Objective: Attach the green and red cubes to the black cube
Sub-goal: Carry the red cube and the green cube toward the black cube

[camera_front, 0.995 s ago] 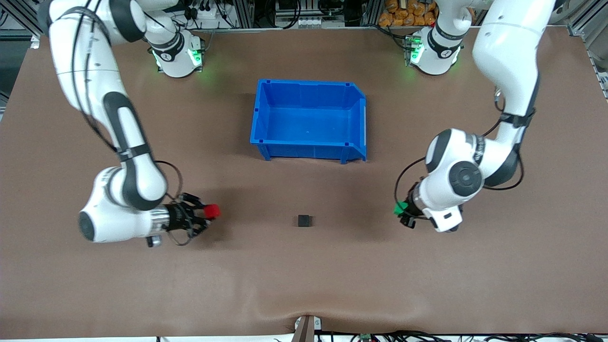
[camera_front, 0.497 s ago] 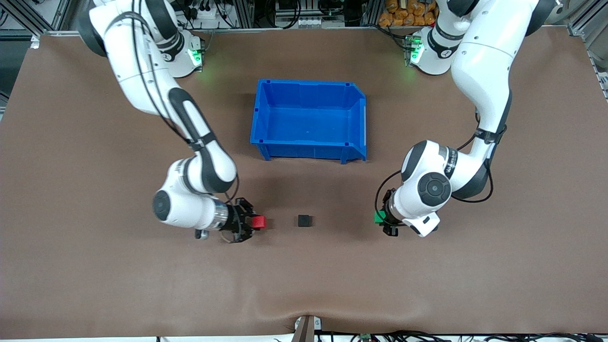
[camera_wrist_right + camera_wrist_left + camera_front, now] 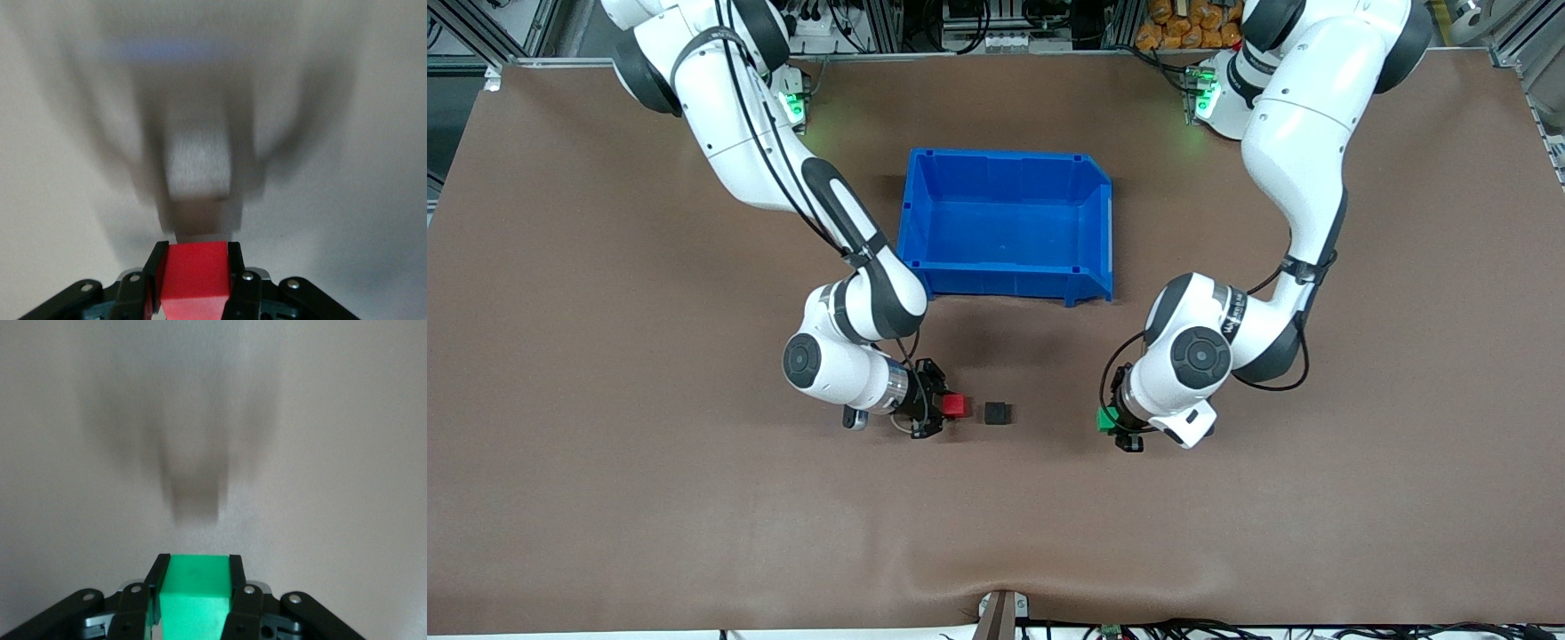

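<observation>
Right gripper (image 3: 941,407): fingers (image 3: 157,275) clamped on the red cube (image 3: 957,405), held low just beside the black cube (image 3: 996,412), toward the right arm's end of the bench (image 3: 605,498). Left gripper (image 3: 1113,425): fingers (image 3: 233,587) clamped on the green cube (image 3: 1106,419), well apart from the black cube, toward the left arm's end. Black cube resting on the bench between the two, nearer the front camera than the blue bin (image 3: 1103,213).

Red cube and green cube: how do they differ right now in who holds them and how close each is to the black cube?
The red cube sits in the right gripper, while the green cube sits in the left gripper. The red cube is close beside the black cube, with only a narrow gap showing; the green cube is clearly farther from it, toward the left arm's end of the table. Both look the same size, are clamped between fingertips, and neither touches the black cube.
</observation>
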### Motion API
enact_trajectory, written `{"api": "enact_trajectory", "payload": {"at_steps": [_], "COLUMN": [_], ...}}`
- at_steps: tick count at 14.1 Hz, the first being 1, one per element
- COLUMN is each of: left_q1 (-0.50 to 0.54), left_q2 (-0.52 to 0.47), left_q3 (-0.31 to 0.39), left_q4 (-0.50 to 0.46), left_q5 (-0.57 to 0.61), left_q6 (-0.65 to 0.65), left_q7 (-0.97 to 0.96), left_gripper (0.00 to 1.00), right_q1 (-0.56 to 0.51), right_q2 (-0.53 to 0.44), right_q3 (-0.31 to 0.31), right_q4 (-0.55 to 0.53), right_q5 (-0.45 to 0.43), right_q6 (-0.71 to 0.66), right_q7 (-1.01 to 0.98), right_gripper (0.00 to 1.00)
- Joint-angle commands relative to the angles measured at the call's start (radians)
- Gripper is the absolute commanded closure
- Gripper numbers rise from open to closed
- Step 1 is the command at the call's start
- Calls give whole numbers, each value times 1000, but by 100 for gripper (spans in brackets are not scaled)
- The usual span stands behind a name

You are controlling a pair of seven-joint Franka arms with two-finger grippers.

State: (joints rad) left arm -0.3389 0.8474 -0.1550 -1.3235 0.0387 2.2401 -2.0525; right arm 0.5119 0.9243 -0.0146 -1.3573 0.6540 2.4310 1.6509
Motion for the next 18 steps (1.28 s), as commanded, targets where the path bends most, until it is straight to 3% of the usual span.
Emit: {"api": "enact_trajectory", "payload": {"at_steps": [1, 10, 11, 12, 13, 15, 18], "left_q1": [-15, -65, -65, -65, -66, -81, -98], "left_q2": [35, 65, 65, 67, 76, 94, 108], "left_q3": [5, 14, 12, 12, 12, 15, 14], "left_q4": [46, 78, 76, 76, 78, 92, 93], "left_q5": [-5, -5, -5, -5, -5, -5, -5], "left_q6": [16, 61, 71, 81, 82, 114, 179], "left_q7": [-44, -109, -110, -110, -115, -129, -176], "left_gripper": [100, 100, 100, 100, 100, 100, 100], "right_q1": [23, 53, 57, 59, 54, 37, -7], "right_q2": [18, 96, 96, 96, 87, 44, -16], "right_q3": [-10, -10, -10, -11, -13, -19, -33], "right_q4": [21, 93, 93, 93, 93, 81, 79], "right_q5": [21, 19, 19, 15, 4, -58, -181], "right_q6": [25, 95, 95, 95, 85, 48, -116], "right_q7": [36, 96, 98, 102, 106, 95, 89], "right_gripper": [100, 98, 62, 12, 0, 0, 0]}}
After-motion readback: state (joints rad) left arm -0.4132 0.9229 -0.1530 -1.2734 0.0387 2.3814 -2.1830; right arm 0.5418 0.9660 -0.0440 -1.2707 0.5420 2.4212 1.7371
